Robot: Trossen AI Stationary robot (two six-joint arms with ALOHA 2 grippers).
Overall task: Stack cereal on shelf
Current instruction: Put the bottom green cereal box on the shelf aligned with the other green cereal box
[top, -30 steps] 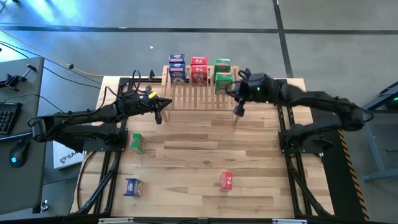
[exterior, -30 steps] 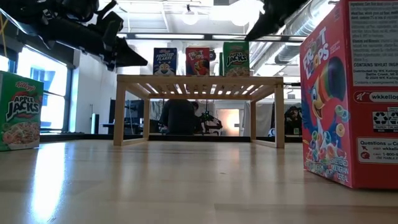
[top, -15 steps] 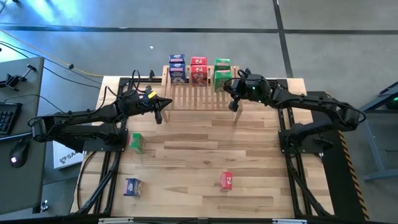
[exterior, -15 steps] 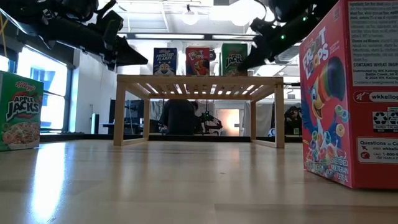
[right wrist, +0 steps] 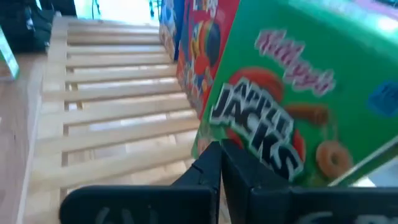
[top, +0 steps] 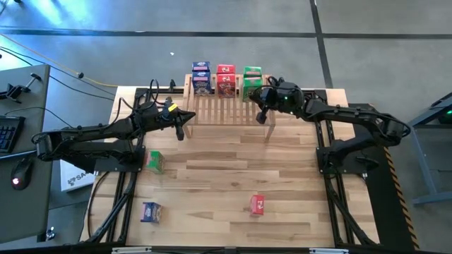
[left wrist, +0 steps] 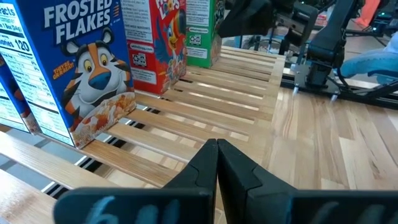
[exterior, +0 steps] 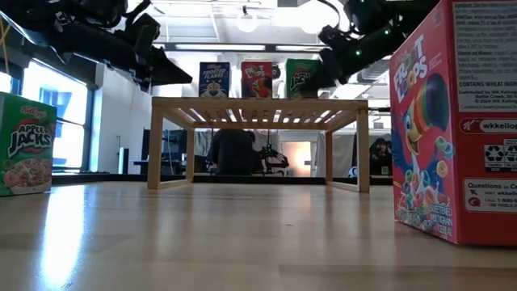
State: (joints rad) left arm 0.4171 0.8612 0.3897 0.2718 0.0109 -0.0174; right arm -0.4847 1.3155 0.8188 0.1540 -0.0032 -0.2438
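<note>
The shelf (top: 222, 109) stands at the table's far edge on its side legs. Its slats carry blue (top: 201, 77), red (top: 225, 79) and green (top: 252, 74) cereal boxes, standing upright on their bases in two rows. My right gripper (top: 260, 104) is shut over the shelf's right end, at the front green box (right wrist: 273, 124), which also shows in the low view (exterior: 297, 77). My left gripper (top: 180, 130) is shut and waits by the shelf's left near corner, close to the blue box (left wrist: 81, 68). My right gripper has its shut fingertips (right wrist: 214, 155) against the low near corner of the front green box's printed face (right wrist: 211, 134). It comes from the table's right, slanting along the shelf top. The box stands on the slats in front of the second green box.
Three loose boxes sit on the table: green (top: 155, 161) at the left, blue (top: 150, 211) near the left front, red (top: 257, 204) toward the near middle. In the low view the red box (exterior: 456, 121) and the green one (exterior: 24, 144) stand far apart. Bare slats (right wrist: 112, 106) lie before the rows.
My right gripper has moved from beyond the shelf's right near corner toward the far edge and the left, down over the slats to the front green box. That box has slid a little toward the far edge.
</note>
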